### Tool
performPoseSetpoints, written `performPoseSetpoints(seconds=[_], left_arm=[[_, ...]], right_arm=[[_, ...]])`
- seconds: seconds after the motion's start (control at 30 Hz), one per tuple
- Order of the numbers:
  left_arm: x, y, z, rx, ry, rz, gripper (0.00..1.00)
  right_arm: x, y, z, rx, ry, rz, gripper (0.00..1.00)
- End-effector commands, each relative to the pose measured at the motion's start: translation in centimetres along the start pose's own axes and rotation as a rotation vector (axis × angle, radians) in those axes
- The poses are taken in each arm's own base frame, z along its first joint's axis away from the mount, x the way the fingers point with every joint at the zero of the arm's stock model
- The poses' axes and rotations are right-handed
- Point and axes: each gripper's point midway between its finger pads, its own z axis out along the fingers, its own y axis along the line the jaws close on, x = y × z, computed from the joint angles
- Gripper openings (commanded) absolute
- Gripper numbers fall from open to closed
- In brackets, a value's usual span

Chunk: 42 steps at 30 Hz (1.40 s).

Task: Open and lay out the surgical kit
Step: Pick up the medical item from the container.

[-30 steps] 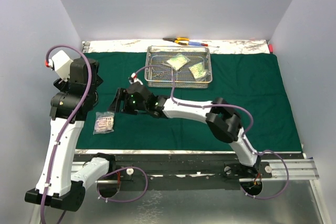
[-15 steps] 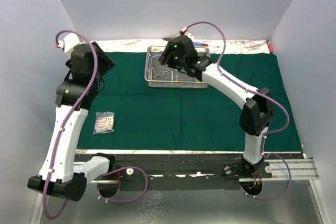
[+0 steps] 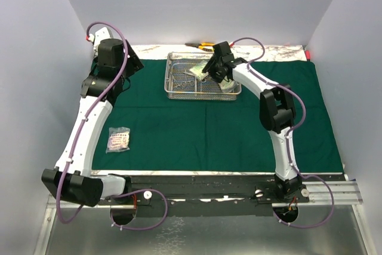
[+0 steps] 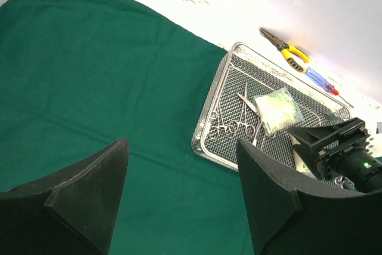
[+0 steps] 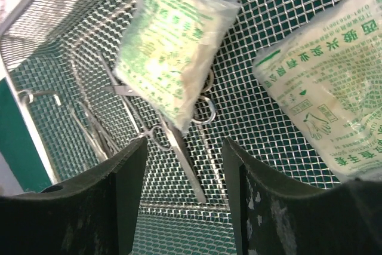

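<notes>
The dark green cloth (image 3: 209, 129) lies spread flat over the table. The steel mesh tray (image 3: 179, 55) stands on its far middle. Inside the tray (image 5: 274, 141) lie two clear packets (image 5: 170, 46) (image 5: 328, 88) and the scissor-like clamps (image 5: 173, 141). My right gripper (image 5: 182, 147) hangs open just above those clamps, with nothing between its fingers. In the top view the right gripper (image 3: 212, 76) is over the tray's right half. A third packet (image 3: 118, 139) rests on the cloth at the near left. My left gripper (image 3: 132, 64) hovers open and empty high over the cloth's far left corner.
A yellow-handled tool (image 4: 286, 53) and a red and blue screwdriver (image 4: 319, 79) lie on the bare white strip behind the tray (image 4: 213, 97). Grey walls close in the left, right and back. The right arm's elbow (image 3: 276, 107) stands over the cloth's right middle.
My right arm swung from the near-left cloth beside the loose packet up to the tray, its jaws narrowing a little. My left arm stretched toward the far left corner.
</notes>
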Motion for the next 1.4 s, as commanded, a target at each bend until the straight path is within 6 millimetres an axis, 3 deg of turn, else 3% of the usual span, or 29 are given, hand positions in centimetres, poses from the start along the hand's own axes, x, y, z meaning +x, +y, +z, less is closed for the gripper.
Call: performPoseSetpoints(seconds=[0.0, 0.3, 0.63, 0.8, 0.87, 0.93, 1.0, 1.17, 1.37], left_arm=[[0.2, -1.4, 1.7, 0.046, 0.002, 0.013, 0.74], [0.3, -1.6, 3.0, 0.047, 0.004, 0.055, 0.74], [0.7, -1.4, 3.6, 0.032, 0.013, 0.078, 0.74], [0.6, -1.4, 3.7, 0.031, 0.011, 0.079, 0.74], [0.6, -1.4, 3.7, 0.030, 0.010, 0.079, 0.74], [0.4, -1.5, 3.7, 0.032, 0.008, 0.079, 0.74], [0.3, -1.6, 3.6, 0.035, 0.005, 0.079, 0.74], [0.0, -1.7, 3.3, 0.042, -0.004, 0.081, 0.74], [-0.7, -1.7, 2.4, 0.048, -0.026, 0.074, 0.74]], right_arm=[[0.0, -0.7, 1.0, 0.032, 0.030, 0.104, 0.57], [-1.2, -0.7, 4.4, 0.011, 0.005, 0.135, 0.53], [-1.5, -2.5, 6.5, 0.068, -0.024, 0.120, 0.50], [-1.5, -2.9, 6.7, 0.069, -0.025, 0.097, 0.39], [-1.9, -2.6, 6.6, 0.058, -0.037, 0.085, 0.28], [-2.4, -2.0, 6.3, 0.036, -0.052, 0.070, 0.11], [-3.1, -1.4, 5.7, 0.019, -0.070, 0.060, 0.02], [-5.1, 1.2, 2.6, -0.049, -0.110, 0.042, 0.00], [-6.5, 5.0, -3.5, -0.194, -0.124, -0.002, 0.00]])
